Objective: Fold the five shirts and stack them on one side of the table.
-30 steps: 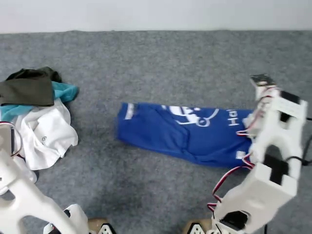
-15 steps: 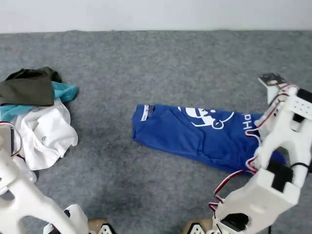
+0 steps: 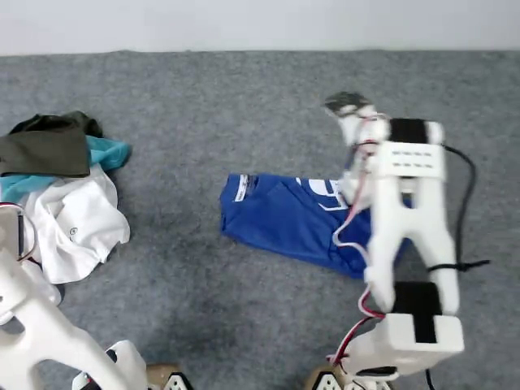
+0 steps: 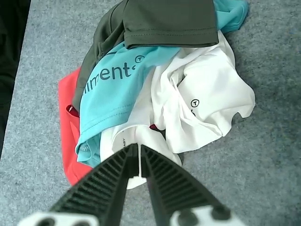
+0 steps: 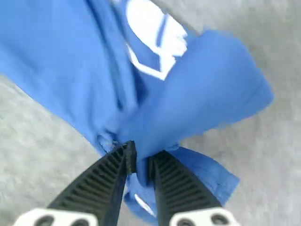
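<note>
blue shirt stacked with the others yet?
No, the blue shirt is being folded on its own, clearly apart from the pile of other shirts.

The blue shirt (image 3: 276,219) was partly hidden by the right arm (image 3: 402,211). The red shirt (image 4: 68,141) was mostly covered by the teal shirt (image 4: 113,89).

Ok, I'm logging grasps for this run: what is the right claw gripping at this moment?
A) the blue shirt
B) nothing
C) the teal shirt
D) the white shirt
A: the right wrist view shows the right claw shut on a bunched fold of the blue shirt.
</note>
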